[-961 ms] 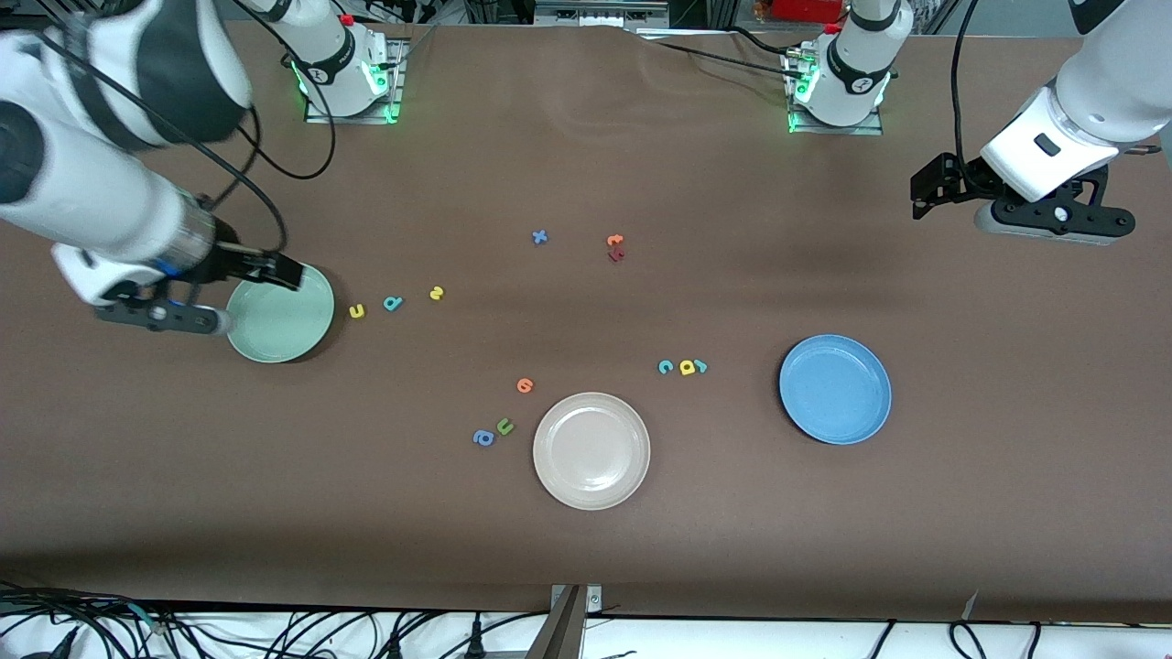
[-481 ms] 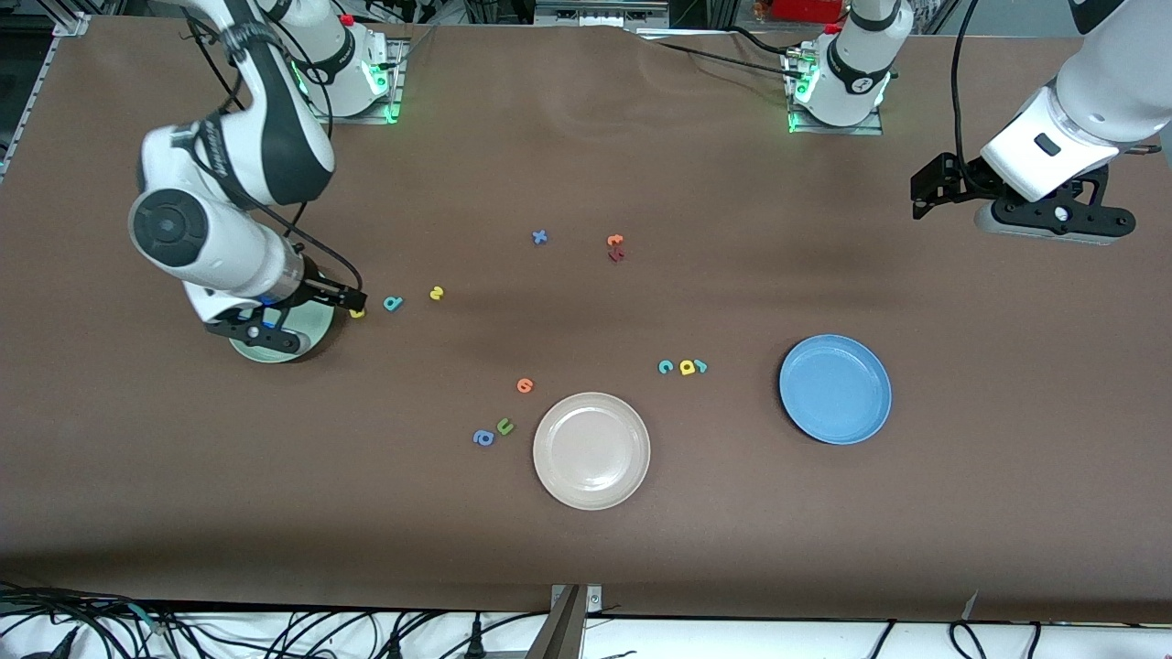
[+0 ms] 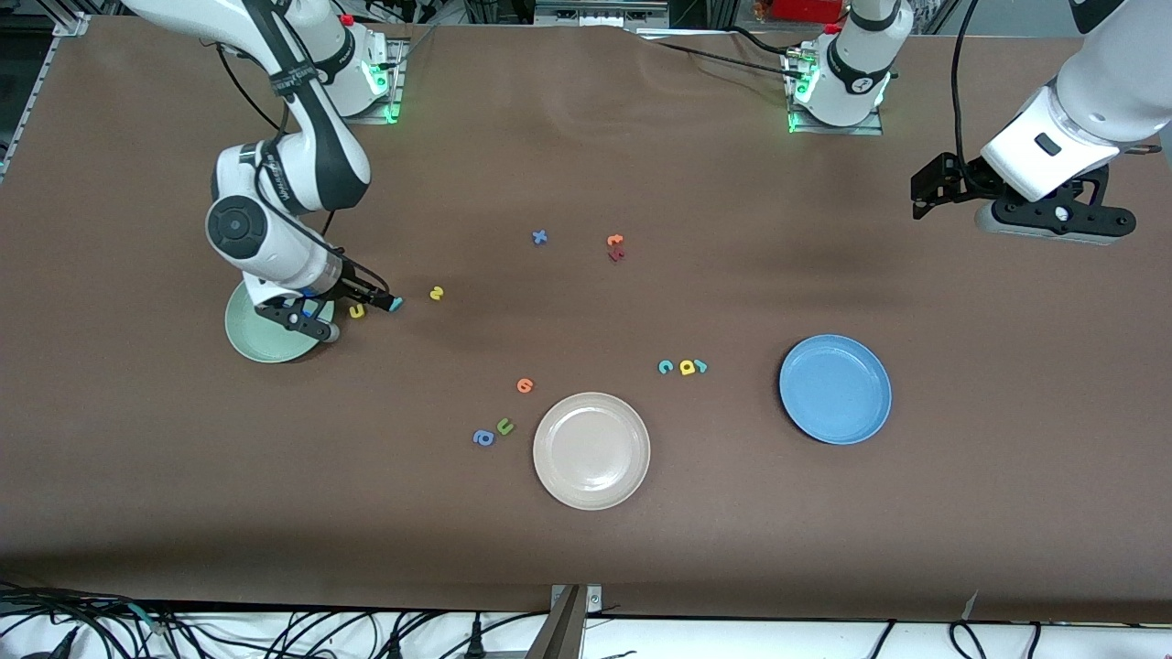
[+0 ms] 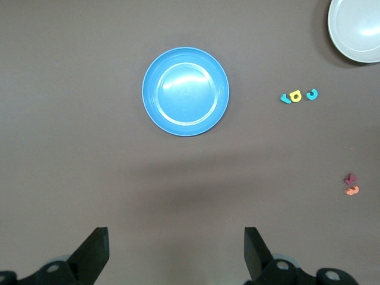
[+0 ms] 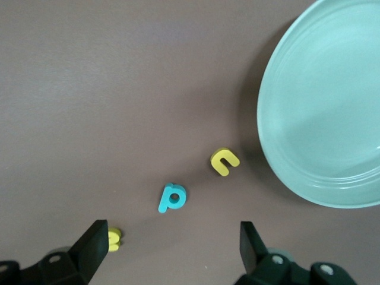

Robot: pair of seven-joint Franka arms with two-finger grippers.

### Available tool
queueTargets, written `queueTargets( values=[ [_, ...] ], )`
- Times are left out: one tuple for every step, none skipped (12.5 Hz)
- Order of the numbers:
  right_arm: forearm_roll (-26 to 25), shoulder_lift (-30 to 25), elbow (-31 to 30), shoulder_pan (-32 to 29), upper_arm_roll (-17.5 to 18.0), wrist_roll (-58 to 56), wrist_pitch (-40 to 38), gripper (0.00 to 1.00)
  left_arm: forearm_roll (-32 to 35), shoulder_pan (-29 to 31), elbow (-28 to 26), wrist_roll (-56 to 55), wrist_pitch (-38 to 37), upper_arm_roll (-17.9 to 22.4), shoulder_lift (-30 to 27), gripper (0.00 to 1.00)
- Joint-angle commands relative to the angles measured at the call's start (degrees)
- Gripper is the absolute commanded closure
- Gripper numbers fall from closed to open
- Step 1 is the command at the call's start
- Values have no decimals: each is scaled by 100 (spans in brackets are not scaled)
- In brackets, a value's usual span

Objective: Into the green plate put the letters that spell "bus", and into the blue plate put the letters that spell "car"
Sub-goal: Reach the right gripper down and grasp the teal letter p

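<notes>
Nothing plated: green plate (image 3: 265,340) and blue plate (image 3: 835,389) hold nothing, twelve letters on the table; my right tool (image 3: 389,301) spread over teal b (image 5: 172,198), left tool (image 4: 175,261) spread, waiting.

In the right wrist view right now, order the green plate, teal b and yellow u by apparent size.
1. the green plate, by far the largest, though partly cut off by the picture's edge.
2. the teal b and the yellow u: they look about alike, too close to rank.

No labels — only foam letters (loose).
</notes>
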Motion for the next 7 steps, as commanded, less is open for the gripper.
queueTargets(
  values=[
    [103,44,-437,-17,125,357,820,4,-18,-22,163,-51,-129,-6,69,0],
    [103,149,-437,-17,169,480,1058,4,-18,-22,163,-51,-120,-6,69,0],
    [103,281,-437,-17,178,577,1295,4,-18,-22,163,-51,-129,-6,69,0],
    [94,369,-446,1,196,656,1428,4,-18,-22,163,-51,-120,-6,69,0],
    [94,422,-438,53,187,666,1473,4,-18,-22,163,-51,-120,-6,69,0],
    [94,492,-437,71,187,666,1526,4,-18,-22,163,-51,-120,-6,69,0],
    [94,554,-446,80,187,683,1622,7,-18,-22,163,-51,-120,-6,69,0]
  ],
)
